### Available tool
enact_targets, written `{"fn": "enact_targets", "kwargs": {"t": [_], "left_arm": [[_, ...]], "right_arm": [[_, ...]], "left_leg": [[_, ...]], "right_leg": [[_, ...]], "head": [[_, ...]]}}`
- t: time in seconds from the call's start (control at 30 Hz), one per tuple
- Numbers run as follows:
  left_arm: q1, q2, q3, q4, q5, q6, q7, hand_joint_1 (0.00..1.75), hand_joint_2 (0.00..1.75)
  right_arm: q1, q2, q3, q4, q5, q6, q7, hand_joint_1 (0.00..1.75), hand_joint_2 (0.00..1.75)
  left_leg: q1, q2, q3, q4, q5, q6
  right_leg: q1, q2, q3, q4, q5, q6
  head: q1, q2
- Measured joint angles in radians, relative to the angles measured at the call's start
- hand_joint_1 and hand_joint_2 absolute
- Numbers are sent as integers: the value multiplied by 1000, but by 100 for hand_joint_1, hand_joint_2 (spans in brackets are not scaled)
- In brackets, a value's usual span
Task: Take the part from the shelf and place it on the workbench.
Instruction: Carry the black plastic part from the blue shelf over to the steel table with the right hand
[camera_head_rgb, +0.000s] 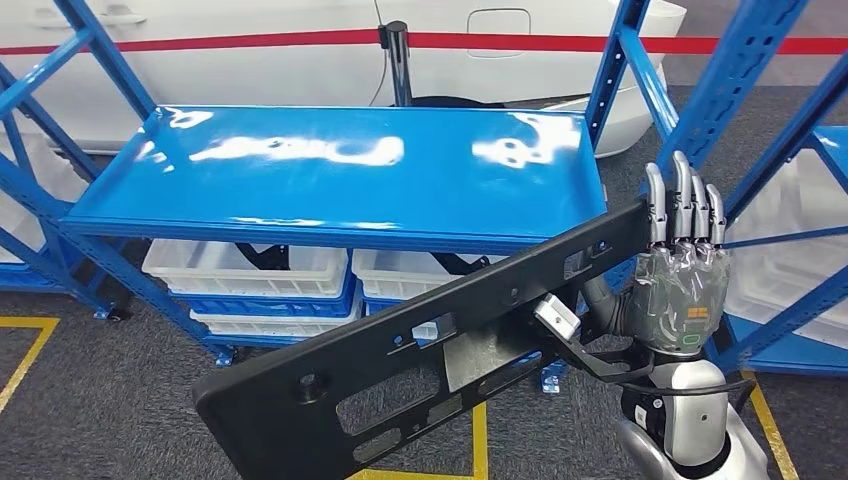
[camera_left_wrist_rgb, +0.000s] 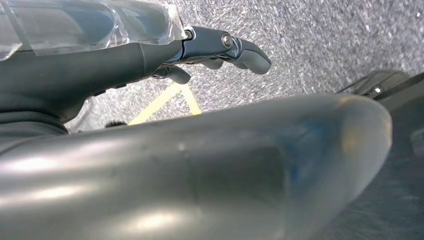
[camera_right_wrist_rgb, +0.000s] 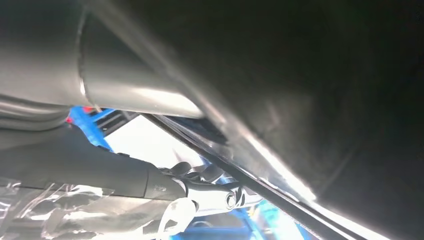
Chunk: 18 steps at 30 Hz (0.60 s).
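The part (camera_head_rgb: 400, 370) is a long black plastic panel with several cut-outs, held slanting in the air in front of the blue shelf (camera_head_rgb: 350, 170). Its left end hangs low and its right end is raised. My right hand (camera_head_rgb: 685, 265) grips that raised end, fingers pointing up behind the edge. In the right wrist view the dark part (camera_right_wrist_rgb: 325, 100) lies close against my right hand (camera_right_wrist_rgb: 125, 175). In the left wrist view my left hand (camera_left_wrist_rgb: 150, 55) hangs over grey carpet, its fingers (camera_left_wrist_rgb: 240, 47) slightly curled and holding nothing. The shelf's top board is bare and glossy.
White bins (camera_head_rgb: 250, 268) sit on the shelf's lower level. Blue uprights (camera_head_rgb: 735, 70) stand close to my right hand, with another rack (camera_head_rgb: 800, 290) beyond them. A white car body (camera_head_rgb: 300, 60) is behind a red barrier belt. Yellow lines (camera_head_rgb: 25, 350) mark the carpet.
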Motion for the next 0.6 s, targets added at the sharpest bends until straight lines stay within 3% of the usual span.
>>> {"fn": "enact_targets", "kwargs": {"t": [0.03,0.07,0.1,0.17,0.23,0.3,0.37,0.43,0.5,0.53,0.57,0.6], "left_arm": [[0,0,0,0,0,0,0,0,0],[0,-1,0,0,0,0,0,0,0],[0,-2,0,0,-1,0,0,0,0],[0,-3,0,0,-1,0,0,0,0],[-2,-4,0,0,-1,0,0,0,0],[-3,-5,0,0,-1,0,0,0,0],[-2,-7,0,0,-1,0,1,0,0],[-4,-10,0,0,0,2,2,0,0],[-3,-11,0,0,1,4,3,0,0],[-2,-11,0,0,1,4,3,0,0],[0,-11,0,0,2,4,3,0,0],[1,-11,0,0,2,4,3,0,0]], "right_arm": [[0,0,0,0,-1,0,0,0,0],[0,0,0,0,-1,0,0,0,0],[0,0,0,0,-2,0,1,0,0],[0,0,0,0,-4,0,1,0,0],[0,0,-3,0,-5,0,1,0,0],[0,0,-6,0,-7,0,3,0,0],[0,-1,-8,0,-10,0,3,0,0],[-1,-4,-11,0,-12,1,5,0,0],[-1,-6,-13,0,-14,1,6,0,0],[-1,-6,-13,0,-15,2,6,0,0],[0,-7,-13,0,-16,2,7,0,0],[1,-7,-13,0,-18,2,7,0,0]], "left_leg": [[2,-3,-21,66,-32,-3],[4,-5,-28,102,-45,-3],[5,-7,-16,97,-40,-2],[4,-28,66,-28,12,11],[1,-70,145,-169,52,26],[-4,-85,165,-213,61,33],[-5,-64,161,-216,73,40],[-1,-42,152,-223,90,52],[-1,-20,137,-225,102,60],[-2,-8,129,-224,108,62],[-2,3,121,-223,113,61],[-2,15,113,-222,118,60]], "right_leg": [[1,8,-9,0,7,0],[1,18,-17,1,13,1],[2,28,-24,1,19,3],[3,49,-36,1,31,8],[4,65,-46,1,42,16],[2,79,-54,2,52,28],[-2,90,-61,3,59,41],[0,65,-84,46,22,48],[-1,26,-130,172,-67,53],[-2,17,-151,243,-106,57],[-3,13,-160,289,-128,60],[-4,11,-150,298,-131,62]], "head": [[0,0],[0,0],[0,0],[0,0],[0,0],[0,0],[0,0],[1,0],[4,0],[4,0],[5,0],[5,0]]}}
